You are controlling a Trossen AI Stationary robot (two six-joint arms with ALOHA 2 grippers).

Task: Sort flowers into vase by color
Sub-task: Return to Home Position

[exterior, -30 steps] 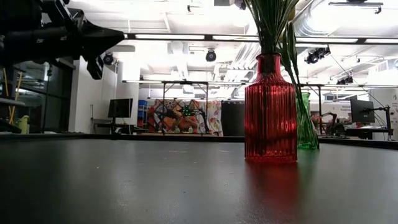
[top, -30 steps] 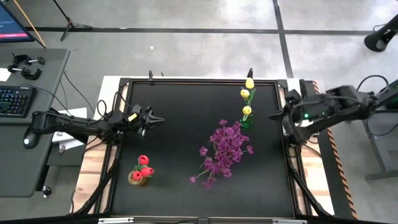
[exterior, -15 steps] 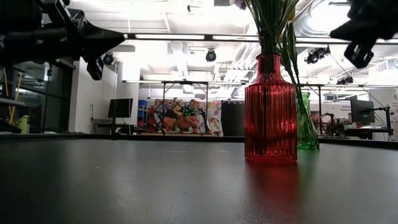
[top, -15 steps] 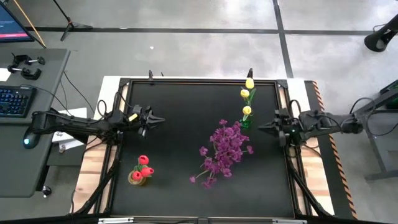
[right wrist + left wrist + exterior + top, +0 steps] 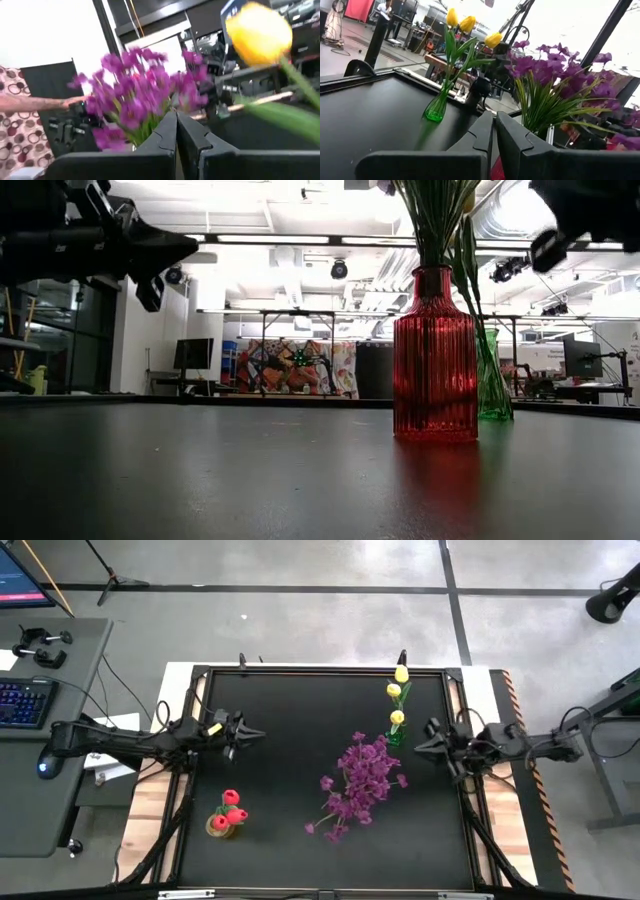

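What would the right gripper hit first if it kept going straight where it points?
Probably the purple flowers, dead ahead of the right gripper. The yellow tulips stand close beside that line, so it might graze them first.

The table [image 5: 200,480] has a matt black top with a faint sheen that dimly mirrors the glossy, ribbed red glass vase [image 5: 435,360], the green vase [image 5: 435,109] is ribbed clear glass, the purple sprays [image 5: 540,67] look like matt cloth, and the left pincer [image 5: 494,120] looks like matt dark plastic.
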